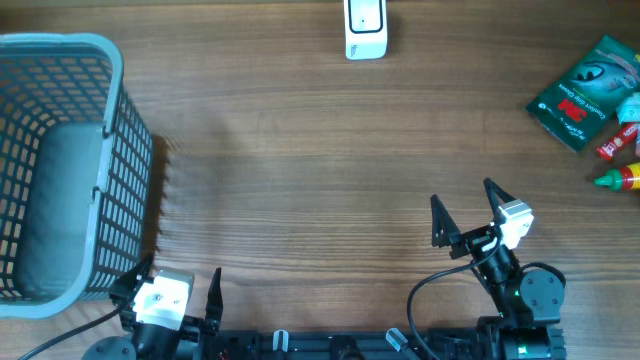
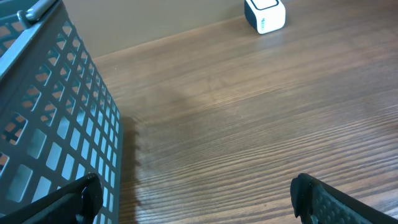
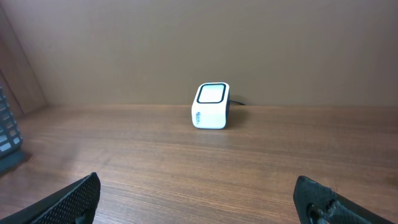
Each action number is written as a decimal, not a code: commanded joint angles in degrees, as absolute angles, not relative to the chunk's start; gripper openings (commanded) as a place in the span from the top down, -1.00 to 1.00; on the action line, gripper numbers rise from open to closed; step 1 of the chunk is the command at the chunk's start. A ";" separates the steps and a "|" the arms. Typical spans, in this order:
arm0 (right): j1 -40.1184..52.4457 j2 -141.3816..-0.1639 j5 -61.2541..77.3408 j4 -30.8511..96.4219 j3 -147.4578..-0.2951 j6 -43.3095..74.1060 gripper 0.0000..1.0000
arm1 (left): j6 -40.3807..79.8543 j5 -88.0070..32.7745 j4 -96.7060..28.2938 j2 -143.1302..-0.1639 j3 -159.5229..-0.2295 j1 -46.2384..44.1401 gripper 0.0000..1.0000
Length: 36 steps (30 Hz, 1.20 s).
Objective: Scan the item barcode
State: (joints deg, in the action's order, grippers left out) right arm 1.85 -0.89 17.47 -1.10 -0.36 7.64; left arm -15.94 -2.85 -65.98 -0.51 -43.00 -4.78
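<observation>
A white barcode scanner (image 1: 365, 28) stands at the far middle edge of the table; it also shows in the left wrist view (image 2: 265, 14) and the right wrist view (image 3: 211, 105). A green packet (image 1: 583, 92) lies at the far right with small red items (image 1: 620, 155) beside it. My left gripper (image 1: 178, 283) rests open at the near left, next to the basket. Open and empty too, my right gripper (image 1: 463, 211) sits at the near right, well short of the packet. Bare wood lies between the fingers of both grippers (image 2: 196, 194) (image 3: 199, 194).
A grey-blue mesh basket (image 1: 118, 160) fills the left side of the table, its wall close to my left fingers (image 2: 68, 198). It appears empty. The wooden table (image 1: 320, 170) stretches between the basket and the items at the right.
</observation>
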 commanded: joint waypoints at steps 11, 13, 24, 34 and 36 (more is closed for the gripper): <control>2.13 -0.43 16.34 -1.34 -0.30 7.55 -0.99 | -16.19 -11.07 -65.30 -0.25 -43.03 -2.76 -1.00; 2.13 -0.43 16.34 -1.34 -0.30 7.55 -0.99 | -16.01 -18.17 -64.84 -0.25 -43.03 -1.26 -1.00; 2.13 -0.80 16.34 -1.34 -0.30 7.55 -1.00 | -15.97 -33.39 -33.98 -0.25 -32.73 -0.47 -1.00; 2.13 -0.80 16.34 -1.34 -0.30 7.55 -1.00 | 7.11 -14.22 -6.87 -0.21 -12.32 -0.45 -1.00; 2.13 -0.80 16.32 -1.34 -0.30 7.55 -1.00 | 7.11 -9.19 -6.76 -0.21 -11.00 -0.45 -1.00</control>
State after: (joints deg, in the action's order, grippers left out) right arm 1.85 -0.91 17.45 -1.10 -0.36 7.62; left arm 3.60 -18.39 -7.42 -0.47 -12.56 -0.78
